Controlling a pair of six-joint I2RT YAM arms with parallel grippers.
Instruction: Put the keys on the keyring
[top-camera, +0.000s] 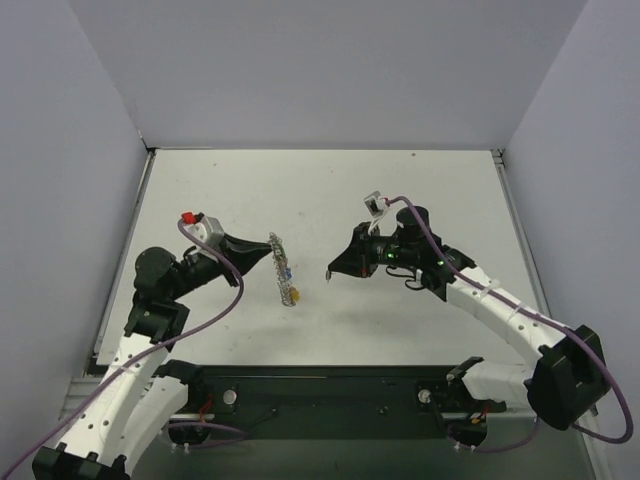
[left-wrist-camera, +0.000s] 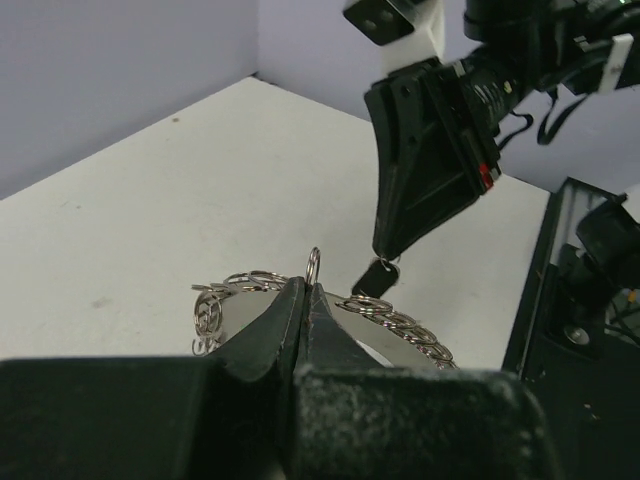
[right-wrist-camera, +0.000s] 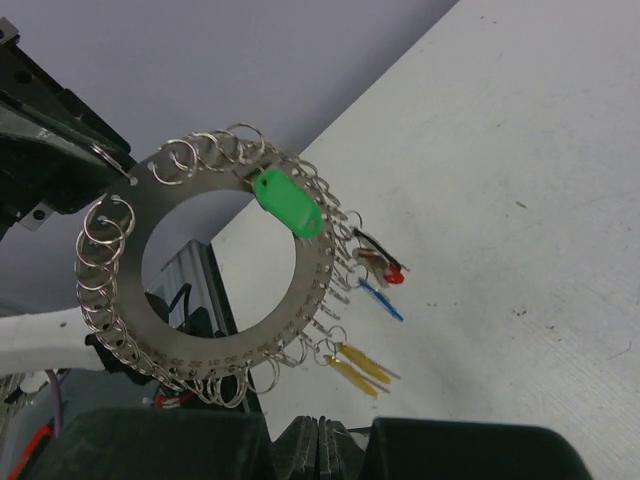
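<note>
- Two sets of jaws, both clenched; left gripper (left-wrist-camera: 305, 292) pinches keyring (left-wrist-camera: 405, 325) rim.
- Green, red, blue, yellow keys (right-wrist-camera: 365, 363) hang along ring's 1–5 o'clock arc.
- Right gripper (left-wrist-camera: 385, 252), 1 o'clock beyond ring, grips small dark key (left-wrist-camera: 378, 277).

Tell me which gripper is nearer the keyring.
Left. The left gripper grips the rim of the keyring; the right gripper, pinching a small key, hangs apart to its right.
</note>
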